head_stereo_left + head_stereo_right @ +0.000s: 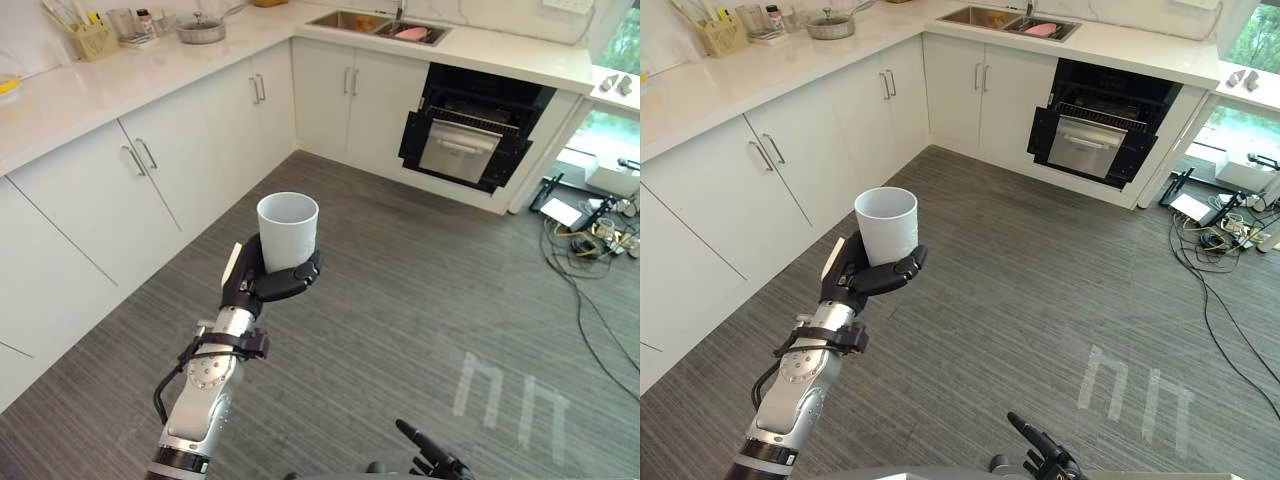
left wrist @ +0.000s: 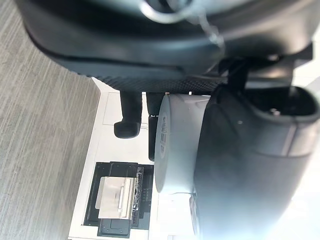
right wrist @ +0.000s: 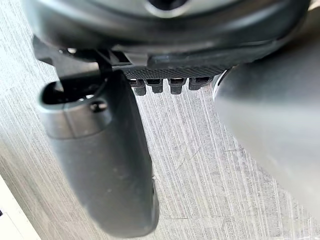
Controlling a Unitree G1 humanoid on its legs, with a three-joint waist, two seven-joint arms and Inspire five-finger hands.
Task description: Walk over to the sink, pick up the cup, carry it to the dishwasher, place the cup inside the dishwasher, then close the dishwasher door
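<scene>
My left hand (image 1: 262, 280) is shut on a white cup (image 1: 288, 232), held upright above the grey floor in the middle of the kitchen. In the left wrist view the cup (image 2: 176, 145) sits between the thumb (image 2: 250, 165) and the curled fingers (image 2: 129, 120). The dishwasher (image 1: 465, 130) stands across the room under the counter, its silver-faced door (image 1: 460, 150) hanging open; it is also seen past the cup as the dishwasher (image 2: 117, 200). The sink (image 1: 352, 20) lies in the counter to its left. Low at the front, my right hand (image 1: 430, 460) is open with nothing in it.
White cabinets (image 1: 150, 170) run along the left and far sides. A pot (image 1: 200, 28) and a utensil holder (image 1: 92, 38) stand on the counter. Cables and boxes (image 1: 590, 225) lie on the floor at the right. White marks (image 1: 510, 395) are on the floor ahead.
</scene>
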